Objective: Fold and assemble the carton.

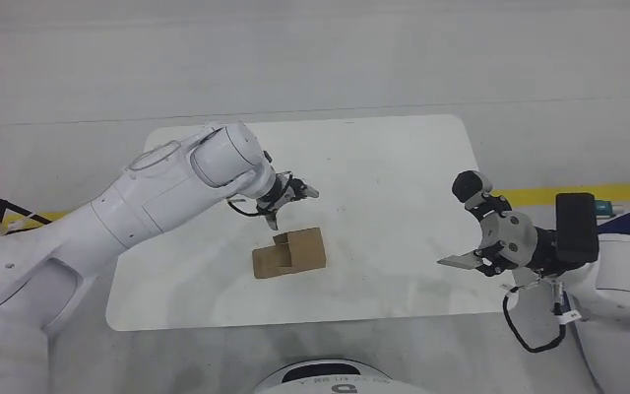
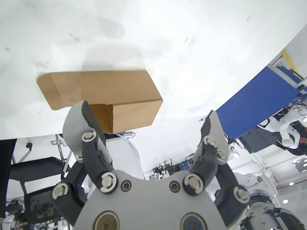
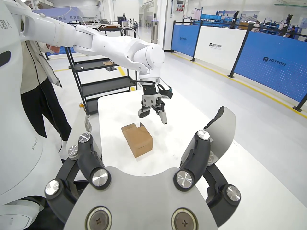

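Top view: carton (image 1: pixel 288 253) sits mid-counter (image 1: pixel 394 177), left gripper (image 1: pixel 293 205) just beside it and right gripper (image 1: pixel 458 224) off by the counter's edge; left wrist view, jaws spread wide, empty, carton near one fingertip; right wrist view, its jaws gaping too, holding nothing, well apart from the carton.

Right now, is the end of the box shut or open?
Open. The box lies formed on the table, one end gaping, its inside showing.
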You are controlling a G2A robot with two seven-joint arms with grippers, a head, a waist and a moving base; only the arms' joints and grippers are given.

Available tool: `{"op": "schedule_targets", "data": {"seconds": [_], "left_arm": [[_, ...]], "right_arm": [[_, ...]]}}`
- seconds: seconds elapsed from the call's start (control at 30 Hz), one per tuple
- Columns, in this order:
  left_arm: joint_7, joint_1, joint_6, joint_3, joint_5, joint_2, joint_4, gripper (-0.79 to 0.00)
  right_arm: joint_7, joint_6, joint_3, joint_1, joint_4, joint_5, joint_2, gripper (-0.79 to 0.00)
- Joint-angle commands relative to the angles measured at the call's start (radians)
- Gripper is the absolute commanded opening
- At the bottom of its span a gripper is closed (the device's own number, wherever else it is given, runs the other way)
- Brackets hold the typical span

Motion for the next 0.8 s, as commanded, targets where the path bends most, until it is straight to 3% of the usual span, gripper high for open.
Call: {"op": "schedule_targets", "data": {"seconds": [0.0, 0.1, 0.2, 0.37, 0.47, 0.57, 0.7, 0.77], "left_arm": [[0.021, 0.001, 0.000, -0.032, -0.015, 0.019, 0.001, 0.000], [0.066, 0.040, -0.031, -0.131, -0.084, 0.065, 0.003, 0.000], [0.117, 0.152, -0.150, -0.277, -0.191, 0.137, 0.013, 0.000], [0.157, 0.480, -0.447, -0.566, -0.377, 0.280, -0.006, 0.000], [0.157, 0.703, -0.612, -0.711, -0.454, 0.346, -0.063, 0.000], [0.133, 0.897, -0.766, -0.822, -0.499, 0.388, -0.142, 0.000], [0.114, 1.092, -0.884, -0.937, -0.517, 0.423, -0.221, 0.000], [0.085, 1.173, -0.958, -0.985, -0.541, 0.432, -0.238, 0.000]], "right_arm": [[-0.004, 0.012, -0.010, 0.007, 0.001, -0.005, -0.001, 0.000], [-0.007, 0.023, -0.025, 0.012, 0.009, -0.016, -0.002, 0.000], [-0.006, 0.035, -0.052, 0.013, 0.004, -0.043, -0.004, 0.000], [-0.020, 0.077, -0.124, 0.057, 0.013, -0.150, -0.010, 0.000], [-0.019, 0.085, -0.162, 0.069, 0.022, -0.169, -0.012, 0.000], [-0.019, 0.085, -0.162, 0.069, 0.022, -0.169, -0.012, 0.000], [-0.011, 0.085, -0.164, 0.068, 0.022, -0.178, -0.012, 0.000], [0.088, 0.035, -0.229, 0.066, 0.027, -0.253, -0.007, 0.000]]}}
